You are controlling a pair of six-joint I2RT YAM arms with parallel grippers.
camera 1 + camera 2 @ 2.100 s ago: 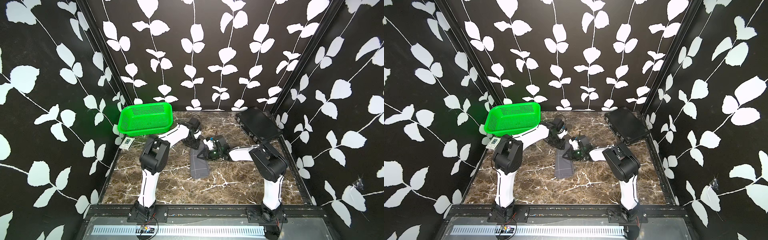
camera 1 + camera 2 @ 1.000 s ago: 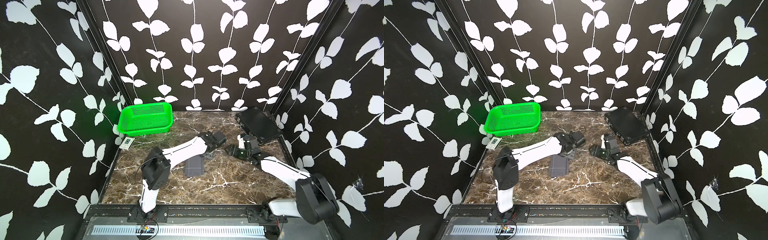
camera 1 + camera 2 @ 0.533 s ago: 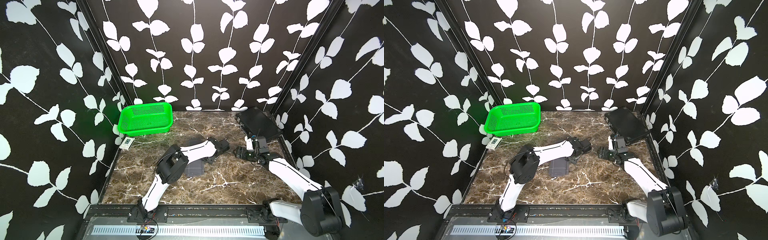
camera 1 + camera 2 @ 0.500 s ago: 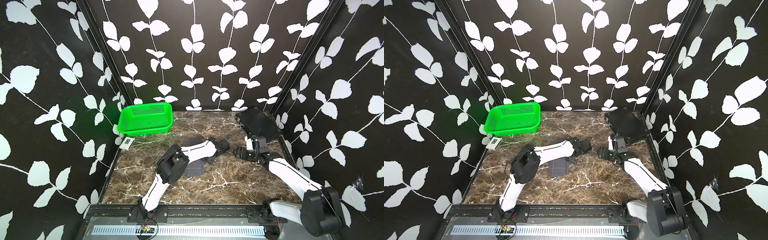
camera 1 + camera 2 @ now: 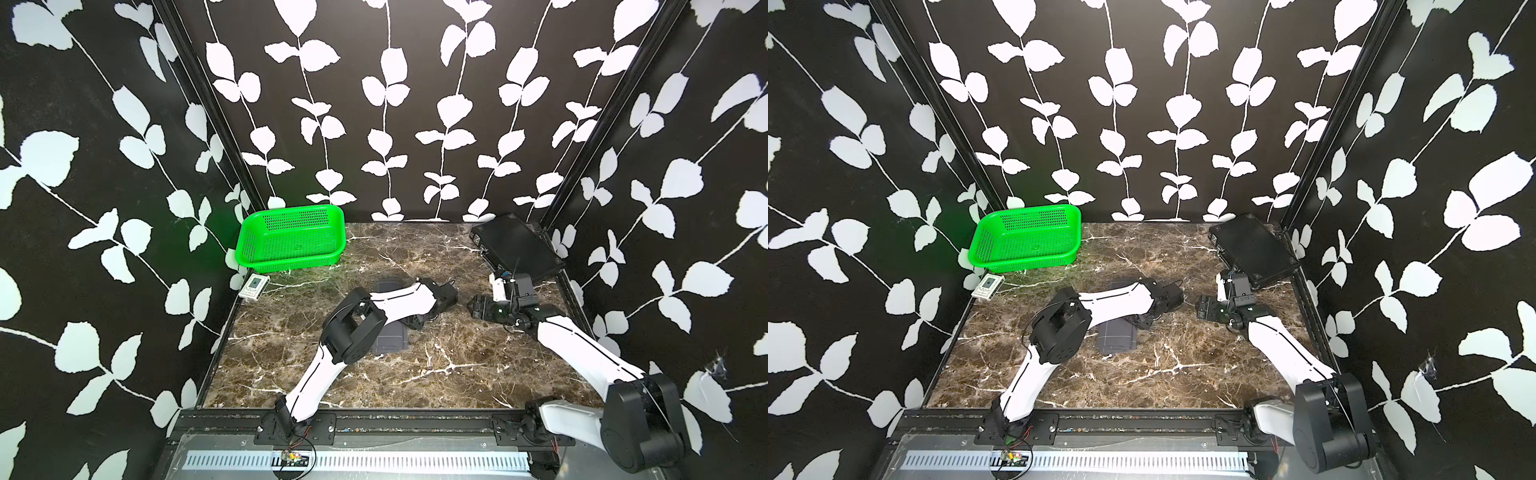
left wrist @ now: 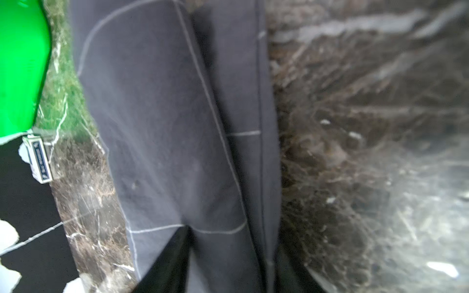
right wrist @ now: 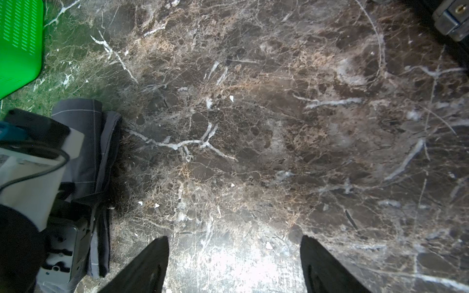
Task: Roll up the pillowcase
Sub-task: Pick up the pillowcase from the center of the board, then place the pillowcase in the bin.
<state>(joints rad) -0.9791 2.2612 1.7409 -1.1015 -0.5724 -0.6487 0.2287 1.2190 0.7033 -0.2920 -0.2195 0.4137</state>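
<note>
Folded pillowcase (image 6: 165,126) lies between the left jaws.

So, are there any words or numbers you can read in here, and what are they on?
The small white box by the green basket: print on it, too blurred to read.
The black case: no label shows.
The pillowcase: only thin white lines, no words.

Charcoal white-gridded pillowcase (image 5: 1116,338); green basket (image 5: 1025,246)

Matt cloth pillowcase (image 6: 165,126), glossy marble tabletop (image 7: 253,126) (white-veined).
</note>
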